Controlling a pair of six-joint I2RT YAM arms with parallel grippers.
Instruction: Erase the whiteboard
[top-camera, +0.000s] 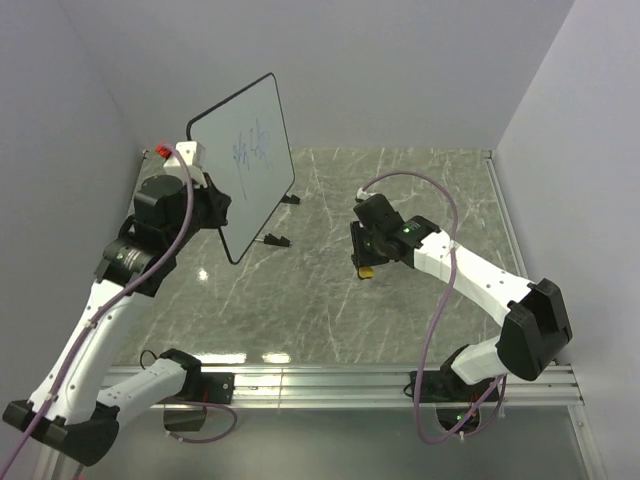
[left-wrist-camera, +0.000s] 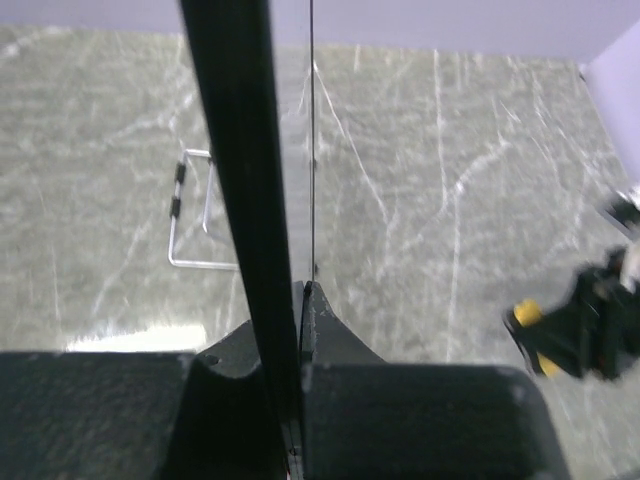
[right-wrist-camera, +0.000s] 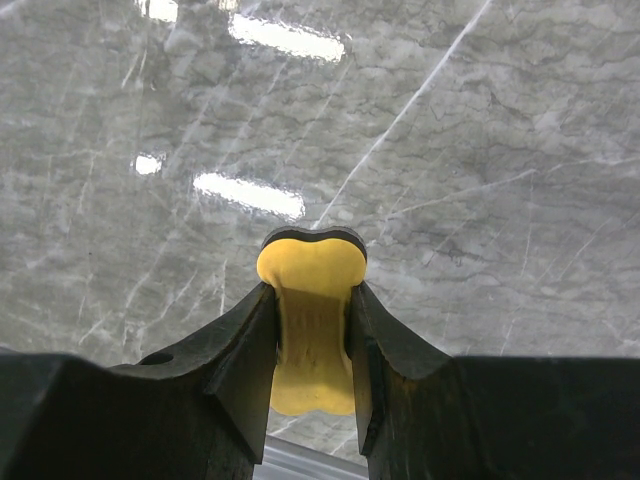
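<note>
Yellow eraser (right-wrist-camera: 310, 320) shows clamped close-up; whiteboard (top-camera: 262, 190) scribbles (top-camera: 252, 148) only overhead.

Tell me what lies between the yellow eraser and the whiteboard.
In the top external view, only bare marble table separates the eraser, held in the right gripper, from the whiteboard; two small black feet sit close beside the board.

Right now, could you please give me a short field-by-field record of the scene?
whiteboard: standing upright, blue scribbles on its face
left gripper: shut on the whiteboard's edge
right gripper: shut on the yellow eraser
yellow eraser to whiteboard: apart, not touching
table: grey marble pattern
</note>
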